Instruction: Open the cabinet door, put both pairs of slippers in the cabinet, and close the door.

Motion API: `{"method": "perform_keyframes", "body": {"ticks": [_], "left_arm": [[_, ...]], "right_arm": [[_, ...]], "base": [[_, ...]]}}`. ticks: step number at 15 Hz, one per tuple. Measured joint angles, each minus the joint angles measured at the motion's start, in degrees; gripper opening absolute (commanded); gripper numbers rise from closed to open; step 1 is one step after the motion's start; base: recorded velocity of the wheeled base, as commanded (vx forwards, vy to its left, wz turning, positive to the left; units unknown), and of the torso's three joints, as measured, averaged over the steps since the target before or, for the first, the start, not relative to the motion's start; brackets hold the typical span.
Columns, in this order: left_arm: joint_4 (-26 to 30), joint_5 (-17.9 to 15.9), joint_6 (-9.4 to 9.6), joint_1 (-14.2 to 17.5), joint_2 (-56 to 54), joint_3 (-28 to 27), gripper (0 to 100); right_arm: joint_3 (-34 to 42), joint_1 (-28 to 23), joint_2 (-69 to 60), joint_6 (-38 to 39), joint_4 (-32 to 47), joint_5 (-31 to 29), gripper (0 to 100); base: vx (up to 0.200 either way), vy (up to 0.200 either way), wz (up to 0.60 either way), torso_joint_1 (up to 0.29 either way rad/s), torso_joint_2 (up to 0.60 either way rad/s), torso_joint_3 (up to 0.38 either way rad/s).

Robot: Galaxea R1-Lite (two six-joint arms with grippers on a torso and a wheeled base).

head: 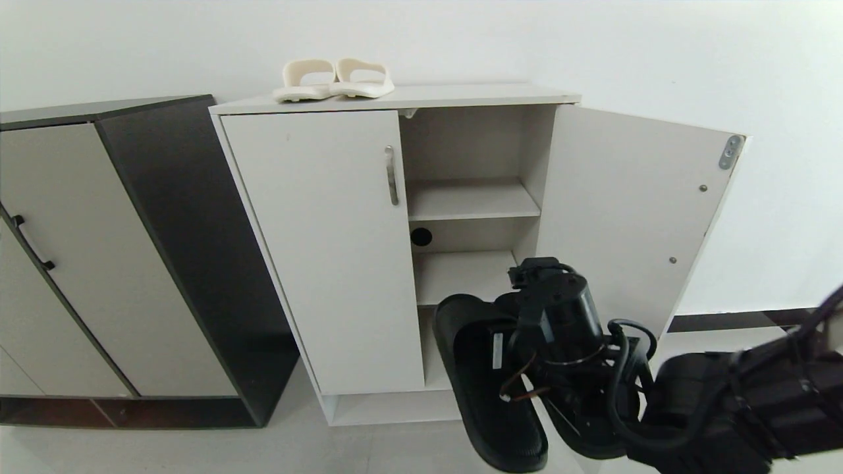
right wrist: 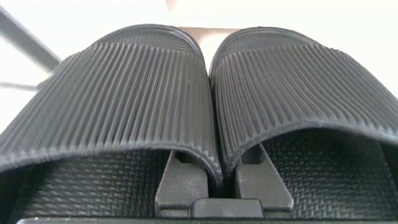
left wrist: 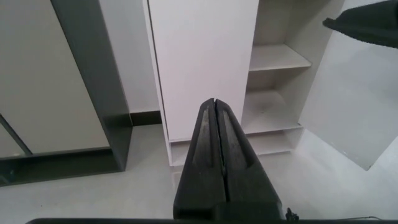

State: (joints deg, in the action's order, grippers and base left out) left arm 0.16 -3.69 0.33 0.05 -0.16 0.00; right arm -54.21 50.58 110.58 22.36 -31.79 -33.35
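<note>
black slippers [head: 490, 395] hang as a pair, low in front of cabinet [head: 316, 250] open bay | right gripper [right wrist: 221, 183] fingers [right wrist: 180, 186] pinching both inner strap edges together | left gripper [left wrist: 214, 124] fingers pressed together, empty | cream slippers [head: 334, 80] on cabinet top | risk: long soles clip shelf [head: 461, 276] edge or open door [head: 632, 217] on entry; thin strap pinch could drop one

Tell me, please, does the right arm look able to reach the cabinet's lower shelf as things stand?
Probably yes: the right door stands wide open, the lower shelf is bare, and the right gripper, shut on the black slippers, hangs before the opening.
</note>
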Motion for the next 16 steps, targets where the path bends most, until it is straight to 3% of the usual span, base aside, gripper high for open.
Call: {"method": "perform_keyframes", "body": {"ticks": [5, 13, 16], "left_arm": [[0.02, -0.07, 0.11, -0.02, 0.02, 0.0, 0], [0.05, -0.1, 0.07, -0.05, 0.05, 0.0, 0], [0.05, -0.02, 0.07, -0.05, 0.05, 0.0, 0]], "right_arm": [[-7.0, 0.05, 7.64, -0.28, -0.67, -2.26, 0], [-6.49, -0.67, 13.29, -11.56, -20.07, -8.63, 0], [-5.21, -0.87, 14.23, -13.52, -23.66, -8.94, 0]], "base": [[0.0, 0.0, 0.0, 0.004, 0.0, -0.056], [0.0, 0.0, 0.0, 0.002, 0.0, -0.19], [0.0, 0.0, 0.0, 0.009, 0.01, -0.191]]}}
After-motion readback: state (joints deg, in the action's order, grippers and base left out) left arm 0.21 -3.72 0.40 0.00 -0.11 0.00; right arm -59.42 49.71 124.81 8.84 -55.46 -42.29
